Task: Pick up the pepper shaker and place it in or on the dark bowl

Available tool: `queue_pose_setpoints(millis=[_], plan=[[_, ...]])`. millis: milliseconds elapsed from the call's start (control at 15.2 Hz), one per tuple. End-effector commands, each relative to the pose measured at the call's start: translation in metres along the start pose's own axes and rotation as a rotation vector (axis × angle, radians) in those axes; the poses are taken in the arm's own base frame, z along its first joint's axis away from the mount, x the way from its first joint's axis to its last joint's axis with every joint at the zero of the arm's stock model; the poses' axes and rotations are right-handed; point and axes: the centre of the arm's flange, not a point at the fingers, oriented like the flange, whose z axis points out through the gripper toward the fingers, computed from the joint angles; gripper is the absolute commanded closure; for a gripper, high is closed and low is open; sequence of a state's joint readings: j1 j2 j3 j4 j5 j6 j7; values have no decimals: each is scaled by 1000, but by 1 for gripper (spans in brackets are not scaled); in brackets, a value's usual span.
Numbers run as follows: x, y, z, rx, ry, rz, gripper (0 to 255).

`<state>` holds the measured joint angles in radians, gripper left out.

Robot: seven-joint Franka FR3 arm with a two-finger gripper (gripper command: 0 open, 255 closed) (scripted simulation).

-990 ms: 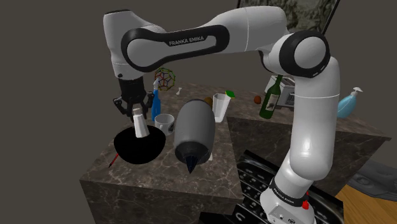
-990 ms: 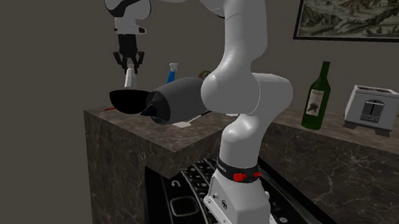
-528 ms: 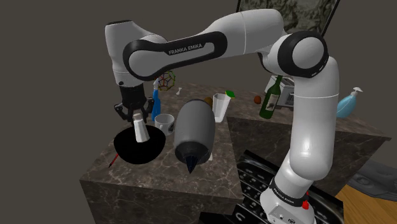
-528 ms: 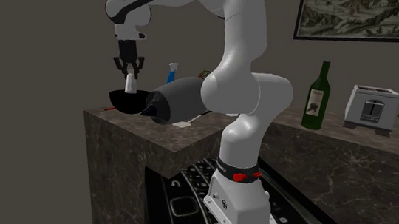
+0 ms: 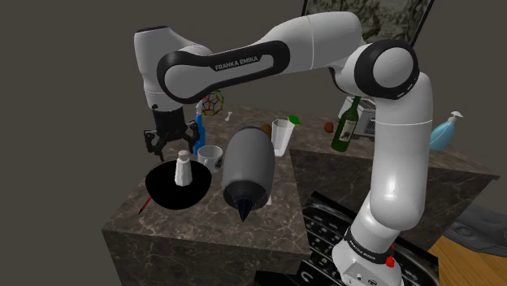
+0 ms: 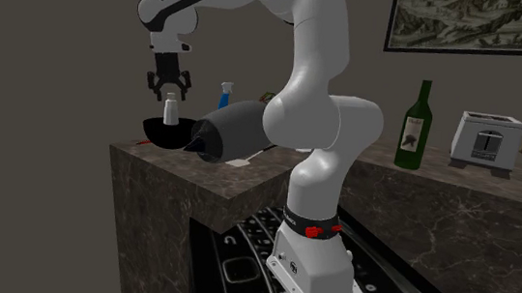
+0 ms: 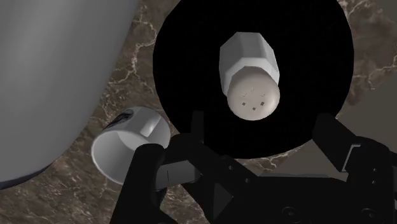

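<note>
The pepper shaker (image 5: pixel 184 167), a pale faceted piece with a rounded, holed cap, stands upright inside the dark bowl (image 5: pixel 162 192). Its long axis is vertical and it lies directly below the hand (image 5: pixel 173 144). In the wrist view the cap points straight back up at the camera, roughly centred between the two black fingers (image 7: pixel 327 133), so hand and shaker share nearly one vertical line. The hand is spread wide: its fingers stand well apart on either side of the shaker and above its cap, touching neither it nor the bowl, and they hold nothing. The bowl sits on the dark marbled counter (image 5: pixel 183 231), with a white mug (image 5: pixel 210 154) just beside its rim and a large grey cylinder (image 5: pixel 246 162) lying next to that. With the shaker resting in the bowl, the placing looks done. Any retreat is best made straight up along the shaker's axis, since a sideways drift could clip the cap and tip it.
</note>
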<state>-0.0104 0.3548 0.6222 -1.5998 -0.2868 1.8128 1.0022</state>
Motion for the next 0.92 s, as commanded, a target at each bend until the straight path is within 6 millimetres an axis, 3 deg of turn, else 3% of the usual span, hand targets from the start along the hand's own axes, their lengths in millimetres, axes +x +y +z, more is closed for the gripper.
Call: queue_pose_setpoints(millis=[0,132,396,858], plan=[[0,0,0,0,0,0,0],[0,0,0,0,0,0,0],[0,0,-50,0,0,0,0],[0,0,-50,0,0,0,0]])
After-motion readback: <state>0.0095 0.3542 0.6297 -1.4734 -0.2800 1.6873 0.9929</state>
